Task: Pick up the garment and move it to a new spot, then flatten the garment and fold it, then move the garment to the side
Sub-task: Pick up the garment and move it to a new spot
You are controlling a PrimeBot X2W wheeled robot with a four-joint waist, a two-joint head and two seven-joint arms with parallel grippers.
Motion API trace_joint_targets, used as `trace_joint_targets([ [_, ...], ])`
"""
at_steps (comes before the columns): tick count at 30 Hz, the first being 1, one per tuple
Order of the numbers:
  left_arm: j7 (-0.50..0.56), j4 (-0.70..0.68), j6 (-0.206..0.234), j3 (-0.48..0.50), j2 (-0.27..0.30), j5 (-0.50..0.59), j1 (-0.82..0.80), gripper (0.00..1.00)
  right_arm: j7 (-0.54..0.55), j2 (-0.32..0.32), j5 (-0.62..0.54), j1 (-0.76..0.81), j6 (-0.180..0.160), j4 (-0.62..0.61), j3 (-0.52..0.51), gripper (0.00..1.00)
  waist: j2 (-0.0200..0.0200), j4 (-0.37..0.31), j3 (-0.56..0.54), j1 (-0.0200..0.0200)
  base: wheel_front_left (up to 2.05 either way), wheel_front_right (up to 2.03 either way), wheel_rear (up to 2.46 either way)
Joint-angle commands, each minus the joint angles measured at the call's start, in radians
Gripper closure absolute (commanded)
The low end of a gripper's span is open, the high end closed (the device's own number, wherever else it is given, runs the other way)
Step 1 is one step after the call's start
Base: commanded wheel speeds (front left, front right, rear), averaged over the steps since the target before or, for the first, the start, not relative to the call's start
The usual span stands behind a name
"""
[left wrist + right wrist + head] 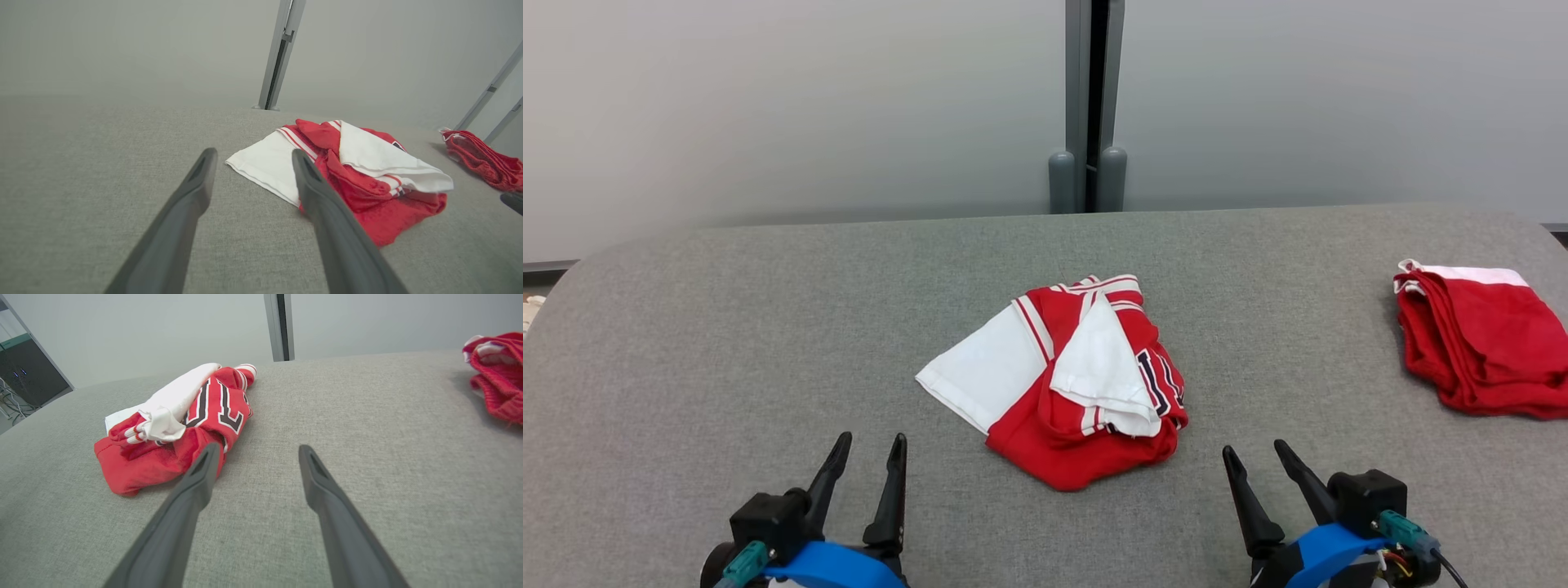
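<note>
A crumpled red and white garment with dark numerals lies bunched at the middle of the grey table. The left wrist view has the garment ahead and to the right; the right wrist view has the garment ahead and to the left. My left gripper hovers open near the front edge, left of the garment and apart from it. My right gripper is open too, to the garment's front right, holding nothing. In each wrist view, the left gripper and right gripper hover over bare cloth.
A second red garment, folded, lies at the table's right edge, also the red garment and red garment in the wrist views. A grey post stands behind the far edge, before a pale wall.
</note>
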Motion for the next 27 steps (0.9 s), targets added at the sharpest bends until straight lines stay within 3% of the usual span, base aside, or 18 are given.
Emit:
trace_joint_targets([
  [1,-0.003,0.003,-0.001,0.02,-0.009,0.021,0.011,0.0,-0.001,-0.004,-0.003,0.015,0.0,-0.001,-0.004,0.0,0.0,0.0,-0.006,0.0002,0.0,0.0,0.0],
  [13,-0.003,0.012,-0.001,0.204,-0.077,0.127,0.141,0.0,-0.001,-0.004,-0.019,0.071,0.0,-0.007,-0.024,0.0,0.0,0.011,-0.034,0.0002,0.0,0.0,0.0],
  [27,-0.003,0.006,-0.001,0.217,-0.106,0.15,0.14,0.0,-0.001,-0.003,-0.032,0.014,0.0,-0.026,-0.008,0.0,0.0,0.026,-0.017,0.0002,0.0,0.0,0.0],
])
